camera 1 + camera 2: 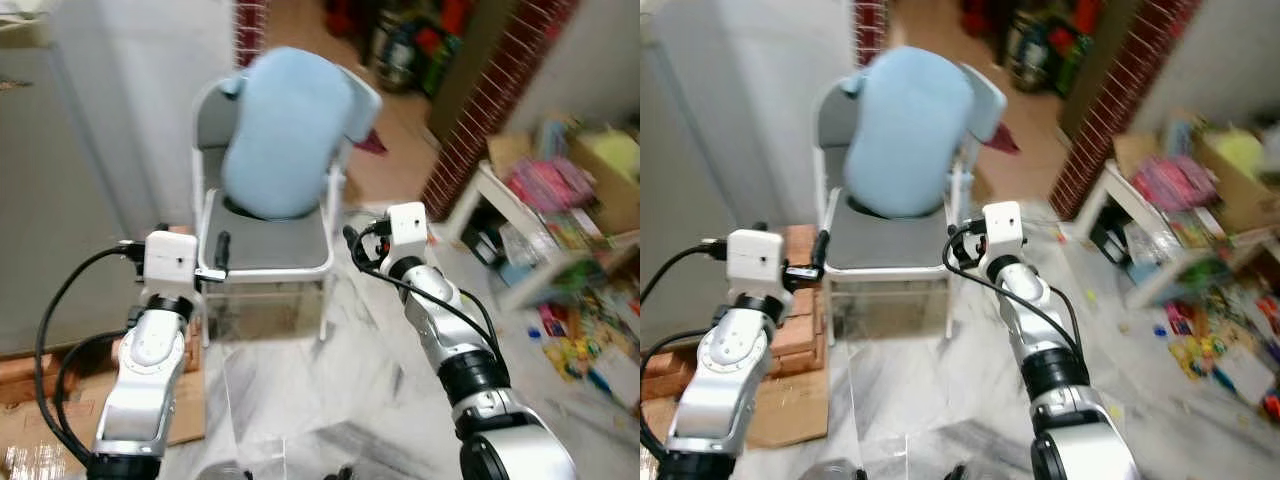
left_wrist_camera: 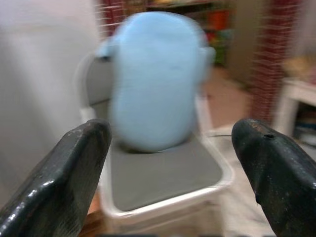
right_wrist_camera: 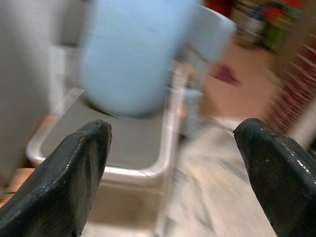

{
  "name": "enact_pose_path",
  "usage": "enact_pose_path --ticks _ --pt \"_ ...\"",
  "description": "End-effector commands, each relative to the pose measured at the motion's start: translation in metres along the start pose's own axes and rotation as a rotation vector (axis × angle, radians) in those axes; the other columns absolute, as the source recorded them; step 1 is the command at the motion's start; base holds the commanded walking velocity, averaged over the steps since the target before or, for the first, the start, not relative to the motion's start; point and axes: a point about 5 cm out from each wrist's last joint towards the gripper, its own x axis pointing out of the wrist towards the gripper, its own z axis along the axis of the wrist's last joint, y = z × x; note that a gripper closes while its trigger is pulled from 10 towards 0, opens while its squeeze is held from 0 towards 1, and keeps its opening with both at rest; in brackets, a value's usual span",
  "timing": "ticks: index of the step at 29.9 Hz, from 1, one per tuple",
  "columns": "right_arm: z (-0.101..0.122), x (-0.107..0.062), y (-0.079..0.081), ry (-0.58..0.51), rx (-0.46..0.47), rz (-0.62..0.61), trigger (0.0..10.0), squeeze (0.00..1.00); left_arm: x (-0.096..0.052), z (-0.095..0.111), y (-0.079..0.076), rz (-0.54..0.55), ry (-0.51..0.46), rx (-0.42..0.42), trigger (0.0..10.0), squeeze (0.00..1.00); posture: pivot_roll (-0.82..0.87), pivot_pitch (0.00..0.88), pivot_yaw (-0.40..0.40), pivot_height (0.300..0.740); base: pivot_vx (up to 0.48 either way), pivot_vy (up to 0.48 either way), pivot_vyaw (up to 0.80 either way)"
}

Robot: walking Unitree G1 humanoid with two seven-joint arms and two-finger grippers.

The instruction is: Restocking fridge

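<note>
Grippers left (image 2: 170,173), right (image 3: 173,173) spread, empty, before chair (image 1: 270,245).

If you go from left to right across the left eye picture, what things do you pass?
Grey fridge door → left gripper → chair with a light blue cushion → right gripper → brick pillar → low white shelf of colourful clutter.

A white-framed chair (image 1: 268,245) with a grey seat stood at the frame's centre, a pale blue cushion (image 1: 288,130) propped against its back. At right, a low white shelf (image 1: 520,225) held colourful clutter. Bricks (image 1: 790,310) lay at lower left.
</note>
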Motion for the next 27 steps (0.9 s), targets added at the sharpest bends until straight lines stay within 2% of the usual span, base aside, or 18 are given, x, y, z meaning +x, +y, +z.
enact_pose_path --ticks 1,4,8,11,13,14,16,18,22,24,27 --pt "0.013 0.001 0.005 -0.044 0.015 0.009 10.0 0.00 -0.003 0.001 0.007 0.006 0.010 0.013 10.0 0.00 0.09 0.000 -0.050 0.740 0.000 0.476 -0.80" --pt "0.014 -0.004 0.002 -0.055 0.034 -0.013 10.0 0.00 -0.005 -0.001 0.003 -0.009 0.023 0.004 10.0 0.00 0.07 0.000 -0.044 0.740 0.000 0.476 -0.80" --pt "0.017 -0.017 -0.011 -0.078 0.067 -0.103 10.0 0.00 -0.003 -0.001 -0.004 -0.055 0.029 0.005 10.0 0.00 0.03 0.000 -0.016 0.740 0.000 0.472 -0.80" --pt "0.017 -0.019 -0.014 -0.079 0.070 -0.121 10.0 0.00 -0.003 -0.001 -0.006 -0.066 0.031 0.002 10.0 0.00 0.03 0.000 -0.016 0.740 0.000 0.469 -0.80" --pt "0.015 -0.026 -0.024 -0.078 0.081 -0.178 10.0 0.00 -0.001 -0.003 -0.012 -0.096 0.032 0.000 10.0 0.00 0.00 0.000 0.007 0.740 0.000 0.463 -0.80" --pt "0.015 -0.026 -0.024 -0.078 0.081 -0.178 10.0 0.00 -0.001 -0.003 -0.012 -0.096 0.032 0.000 10.0 0.00 0.00 0.000 0.007 0.740 0.000 0.461 -0.80" --pt "0.013 -0.038 -0.037 -0.073 0.098 -0.252 10.0 0.00 0.004 0.000 -0.023 -0.154 0.022 0.015 10.0 0.00 -0.02 0.000 0.033 0.740 0.000 0.452 -0.80" --pt "0.010 -0.045 -0.040 -0.069 0.110 -0.283 10.0 0.00 0.006 0.002 -0.028 -0.197 0.013 0.030 10.0 0.00 -0.02 0.000 0.045 0.740 0.000 0.420 -0.80" --pt "0.007 -0.051 -0.036 -0.063 0.132 -0.304 10.0 0.00 0.006 0.004 -0.031 -0.228 0.007 0.024 10.0 0.00 -0.03 0.000 0.074 0.740 0.000 0.414 -0.80" --pt "0.005 -0.052 -0.032 -0.063 0.146 -0.313 10.0 0.00 0.008 0.007 -0.033 -0.234 -0.017 0.030 10.0 0.00 -0.03 0.000 0.075 0.740 0.000 0.000 -0.80" --pt "0.006 -0.054 -0.029 -0.057 0.154 -0.317 10.0 0.00 0.010 0.011 -0.034 -0.239 -0.037 0.033 10.0 0.00 -0.03 0.000 0.042 0.740 0.000 0.000 -0.80"
